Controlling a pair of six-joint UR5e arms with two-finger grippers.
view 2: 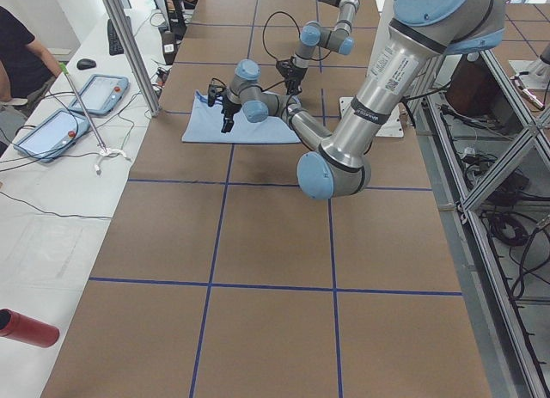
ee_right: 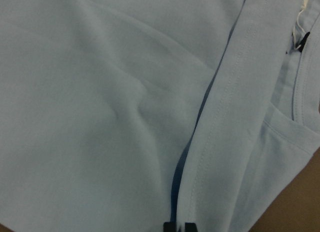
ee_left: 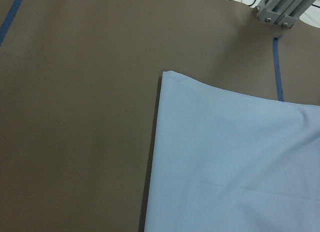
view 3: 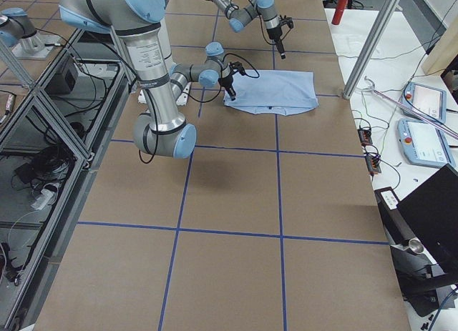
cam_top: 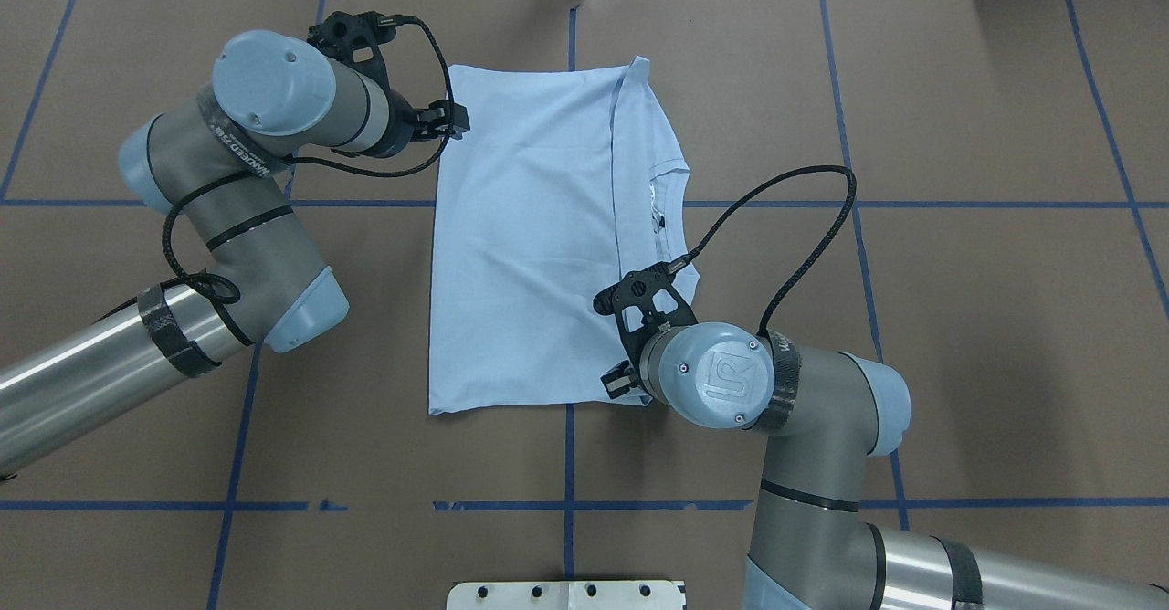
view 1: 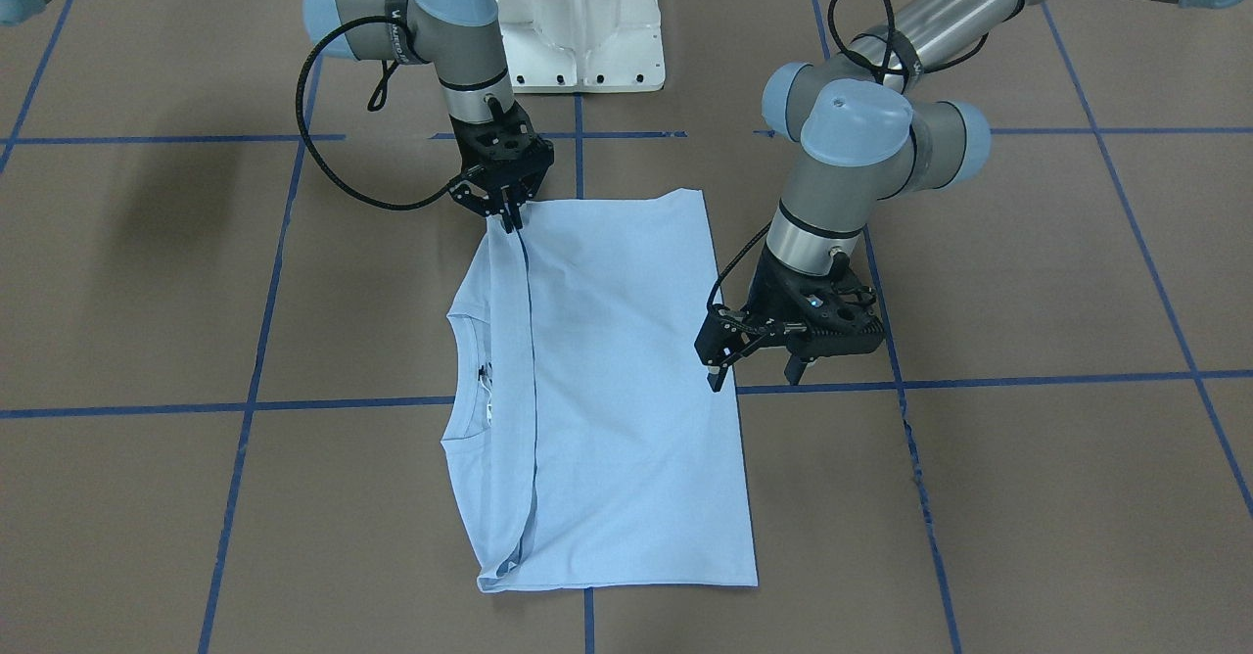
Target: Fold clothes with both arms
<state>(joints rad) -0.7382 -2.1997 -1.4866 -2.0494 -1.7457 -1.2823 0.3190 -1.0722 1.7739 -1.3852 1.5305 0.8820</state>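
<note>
The light blue T-shirt (view 1: 626, 370) lies flat on the brown table, folded lengthwise, with one side laid over along a straight fold line. Its collar and white neck tag (view 1: 485, 380) show beside the fold; the chest print is hidden. My right gripper (view 1: 509, 221) is closing on the folded edge at the shirt's corner nearest the robot. The right wrist view shows its fingertips (ee_right: 170, 226) close together on that seam. My left gripper (view 1: 756, 378) is open and empty, and it hovers at the shirt's opposite long edge. The left wrist view shows only a shirt corner (ee_left: 235, 162).
The white pedestal base (view 1: 582, 27) stands at the robot's side of the table. Blue tape lines (view 1: 979, 380) cross the brown surface. A side bench with tablets (view 2: 51, 127) and a red bottle (view 2: 26, 329) lies beyond the table's far edge.
</note>
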